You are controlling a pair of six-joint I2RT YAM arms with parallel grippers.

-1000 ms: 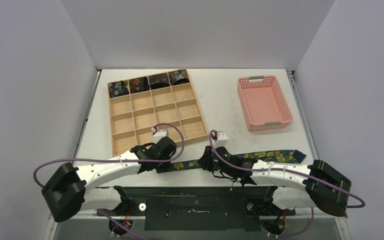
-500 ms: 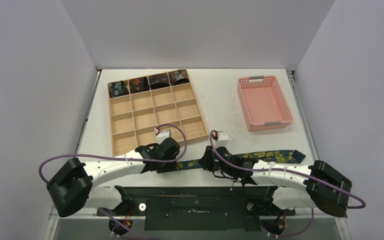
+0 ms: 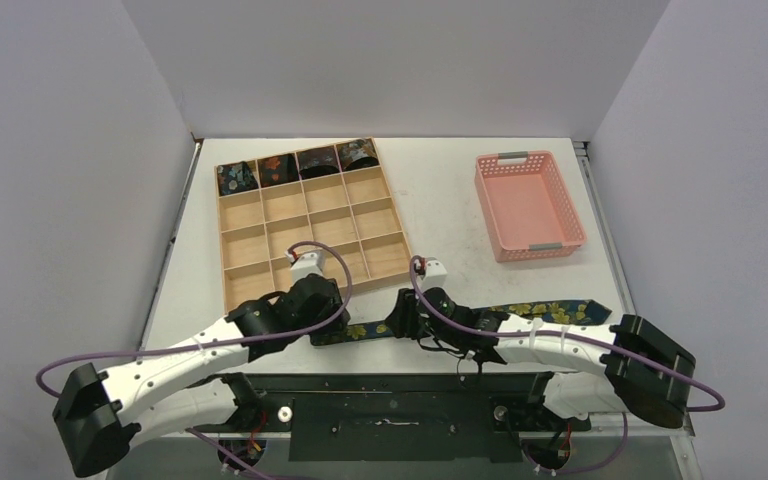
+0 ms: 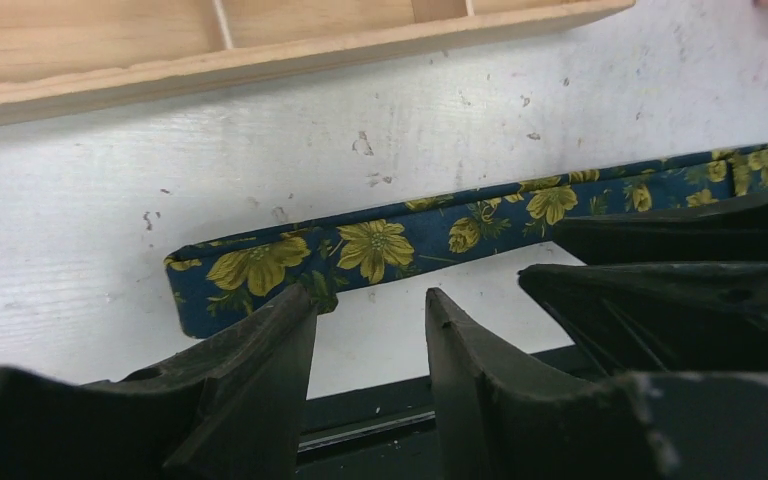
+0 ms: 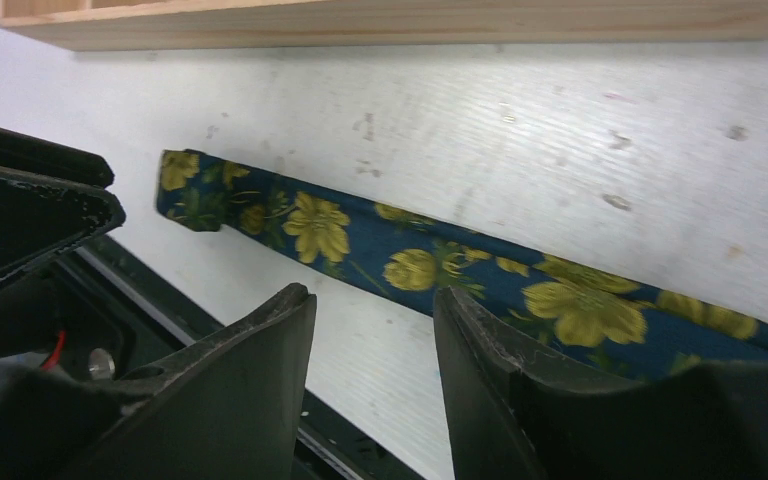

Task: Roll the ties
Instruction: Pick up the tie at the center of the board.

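Along the table's [image 3: 440,190] near edge, flat and unrolled: tie [image 4: 380,245]. At its left end, left gripper [image 4: 370,300], jaws apart, empty. Just right, right gripper [image 5: 372,295], also open, holding nothing. Risks closing beside the tie, or nudging it off the edge.

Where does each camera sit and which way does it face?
Top external: above, behind the bases, looking down on the table; left arm and right arm show.
Left wrist: on that wrist, looking past the left tool at the tie and wooden tray.
Right wrist: likewise, past the right tool at the tie.
Shared: both wrist views show the tie's end.
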